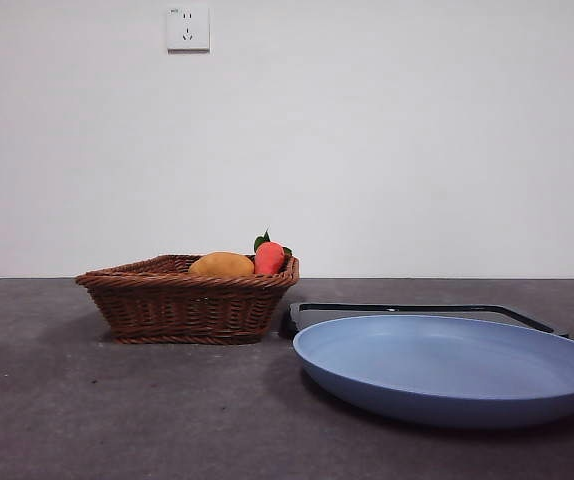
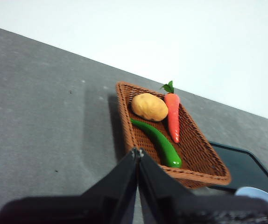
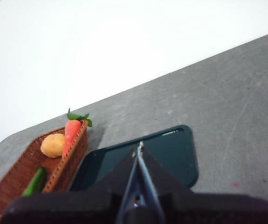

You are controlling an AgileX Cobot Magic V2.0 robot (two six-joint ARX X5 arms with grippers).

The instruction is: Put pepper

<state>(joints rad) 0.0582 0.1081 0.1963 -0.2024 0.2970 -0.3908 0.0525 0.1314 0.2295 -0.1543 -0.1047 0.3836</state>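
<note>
**Green pepper lying ahead of my left hand, long axis slanting away**

Glossy dark green is what I am steering by: the pepper (image 2: 157, 141) is lying in the wicker basket (image 2: 124, 121), along the wall nearest my left hand (image 2: 137, 154). That hand is hovering above the grey desk (image 2: 45, 121) with its two jaws pressed together, holding nothing. The pepper's near tip is sitting well ahead of and below the jaw tips, and its long axis is running away from the hand at a slant, toward the potato (image 2: 149, 106) and the carrot (image 2: 172, 116) farther in.

My right hand (image 3: 139, 151) is also closed and empty, held up short of the dark tray (image 3: 171, 154), with the basket well off to its side; only a short stub of pepper is showing there. I am judging the left hand the nearer one, needing to open its jaws across the pepper's width.

The front camera is hiding the pepper entirely behind the basket wall, yet it alone is showing the whole blue plate (image 1: 447, 365), standing beside the basket.
</note>
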